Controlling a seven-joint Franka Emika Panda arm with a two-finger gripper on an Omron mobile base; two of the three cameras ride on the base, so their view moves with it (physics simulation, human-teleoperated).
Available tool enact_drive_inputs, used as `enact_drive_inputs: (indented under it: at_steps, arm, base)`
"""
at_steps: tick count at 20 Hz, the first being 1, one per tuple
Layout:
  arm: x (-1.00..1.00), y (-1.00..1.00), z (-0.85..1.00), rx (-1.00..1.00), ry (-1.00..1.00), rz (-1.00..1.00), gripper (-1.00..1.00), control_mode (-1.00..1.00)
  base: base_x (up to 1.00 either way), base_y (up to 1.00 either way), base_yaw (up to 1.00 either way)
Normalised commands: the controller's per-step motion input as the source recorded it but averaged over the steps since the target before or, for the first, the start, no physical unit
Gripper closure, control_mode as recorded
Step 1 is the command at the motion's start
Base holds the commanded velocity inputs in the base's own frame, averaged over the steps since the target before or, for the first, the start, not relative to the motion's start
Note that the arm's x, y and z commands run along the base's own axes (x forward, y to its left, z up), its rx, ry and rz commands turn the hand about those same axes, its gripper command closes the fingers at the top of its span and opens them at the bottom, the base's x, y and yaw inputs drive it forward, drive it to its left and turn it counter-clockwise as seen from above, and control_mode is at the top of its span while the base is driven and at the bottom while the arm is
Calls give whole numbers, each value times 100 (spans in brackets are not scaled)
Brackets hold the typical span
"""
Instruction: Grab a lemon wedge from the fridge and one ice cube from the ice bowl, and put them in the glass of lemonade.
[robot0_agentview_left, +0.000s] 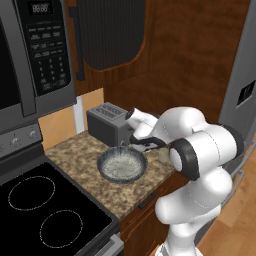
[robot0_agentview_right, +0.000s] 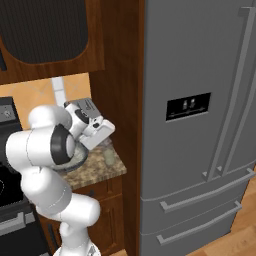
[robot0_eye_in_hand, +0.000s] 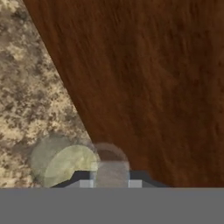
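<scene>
- Glass of lemonade (robot0_eye_in_hand: 65, 164) stands on the speckled stone counter (robot0_eye_in_hand: 26, 87), close to the brown wooden panel (robot0_eye_in_hand: 144, 87); in the hand view it sits just in front of the fingertips
- Same glass appears in the right base view as a small pale tumbler (robot0_agentview_right: 108, 156) near the counter's right edge
- Gripper (robot0_eye_in_hand: 110, 181) hangs over the glass with jaws drawn narrow; a small pale translucent piece shows between the fingertips, identity unclear
- Ice bowl (robot0_agentview_left: 121, 165) rests on the counter, in front of the toaster (robot0_agentview_left: 107, 122) and left of the glass
- Fridge (robot0_agentview_right: 200, 125) stands right of the wooden panel, doors closed
- Black cooktop (robot0_agentview_left: 45, 210) lies left of the counter, microwave (robot0_agentview_left: 35, 55) above it
</scene>
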Motion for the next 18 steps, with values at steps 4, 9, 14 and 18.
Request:
enact_drive_inputs:
  at_steps: [4,9,14,18]
  arm:
    - [-11,-19,15,0,0,0,100,-100]
    - [0,-2,0,0,0,0,100,-100]
    - [0,0,-12,-1,0,0,100,-100]
    - [0,0,-19,-2,0,0,100,-100]
  base:
    - [0,0,0]
    - [0,0,0]
    - [0,0,0]
    - [0,0,0]
